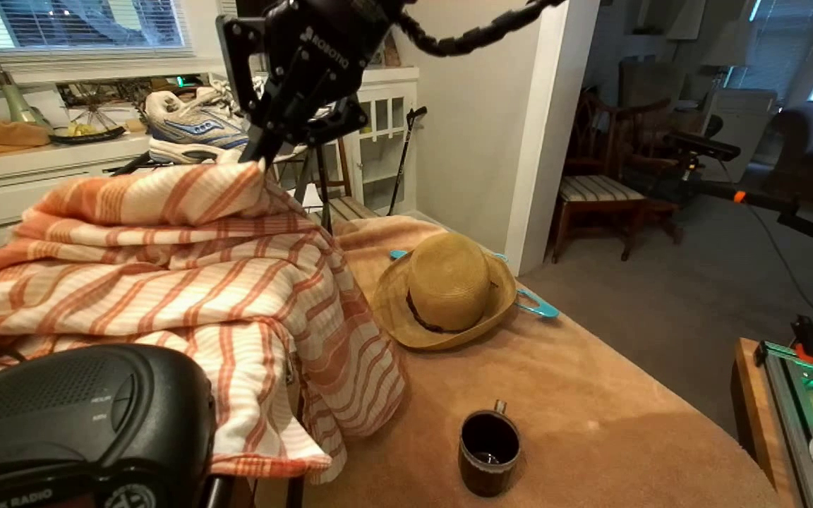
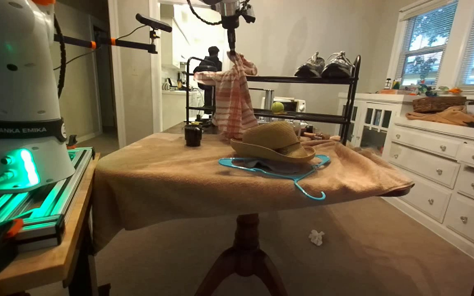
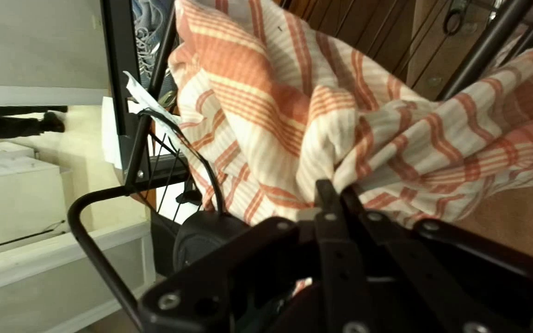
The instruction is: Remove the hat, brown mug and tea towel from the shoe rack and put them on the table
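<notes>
Student: In an exterior view, the open room?
Tutor: Lower right: the table (image 1: pixel 611 423) extends from the upright brown mug (image 1: pixel 488 478) to a curved edge. At upper left, the gripper (image 1: pixel 257 156) pinches the tea towel (image 1: pixel 188 275). The mug's dark interior is unreadable.
Student: In an exterior view, the shoe rack (image 2: pixel 290 79)?
Tutor: Upper centre; the towel hangs at its left end, shoes (image 2: pixel 338 68) stand top right. The hat (image 2: pixel 268 137) rests at centre over a blue hanger (image 2: pixel 295 179) near the table's front edge.
Student: Wrist view, the fingertips (image 3: pixel 327 196)?
Tutor: Lower centre, nearly together, a fold of towel gripped between.
</notes>
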